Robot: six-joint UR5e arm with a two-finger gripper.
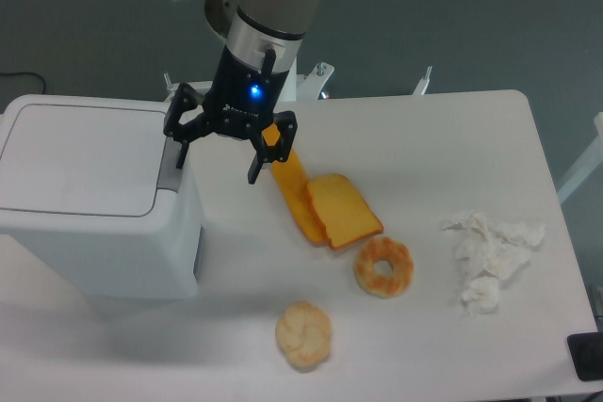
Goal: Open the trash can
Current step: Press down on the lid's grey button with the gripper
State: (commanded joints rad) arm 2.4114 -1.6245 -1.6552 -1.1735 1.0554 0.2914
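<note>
The trash can (89,200) is a large white boxy bin at the table's left side, its flat lid (80,157) lying shut. A grey push tab (171,168) sits on the lid's right edge. My gripper (217,159) hangs open just right of the bin's top right corner, fingers pointing down. Its left finger (181,152) is right at the grey tab, and whether it touches the tab I cannot tell. The right finger (255,169) hangs over the table. Nothing is between the fingers.
Orange cheese slices (325,206) lie right of the gripper. A doughnut (383,266) and a round bun (303,334) lie nearer the front. Crumpled white tissue (490,256) is at the right. The table's right edge (556,214) is close to the tissue.
</note>
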